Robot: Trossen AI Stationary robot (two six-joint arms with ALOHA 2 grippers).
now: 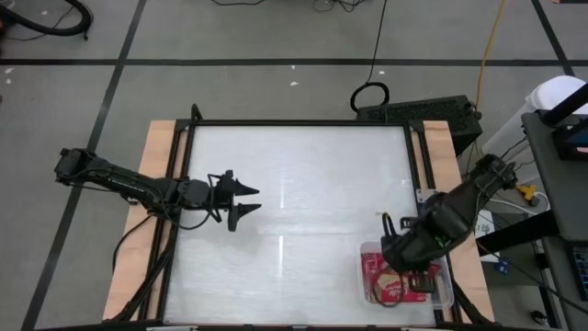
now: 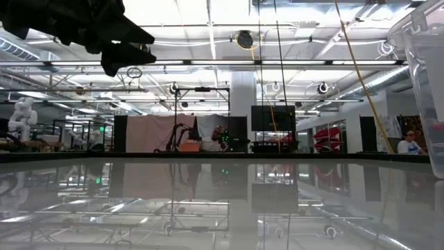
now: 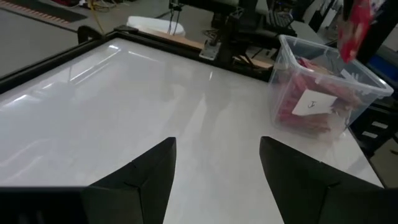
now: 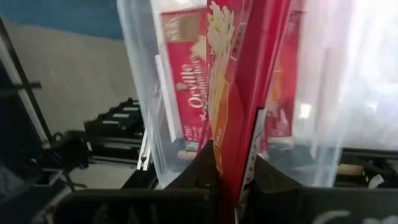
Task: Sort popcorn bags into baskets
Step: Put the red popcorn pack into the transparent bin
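My right gripper (image 4: 233, 165) hangs over the clear basket (image 1: 446, 294) at the table's near right corner, shut on a red popcorn bag (image 4: 242, 74). The left wrist view shows that bag (image 3: 354, 28) above the basket's rim (image 3: 292, 46). Several more red popcorn bags (image 3: 305, 106) lie inside the basket, also seen from above (image 1: 381, 280). My left gripper (image 1: 253, 199) hovers open over the table's left half, nothing between its fingers (image 3: 155, 168). My right gripper pinches one end of the popcorn bag (image 4: 231, 155) between its two fingers, one finger on each flat face. The fingers come from above, pointing steeply down. The bag hangs below them, edge-on to the wrist camera, over the basket's open top.
The white tabletop (image 1: 294, 193) lies bare between the two arms. A dark frame (image 1: 303, 122) runs around it. The basket's wall (image 2: 423, 83) rises at the right of the low view, and my left gripper (image 2: 135, 52) shows at that view's upper left.
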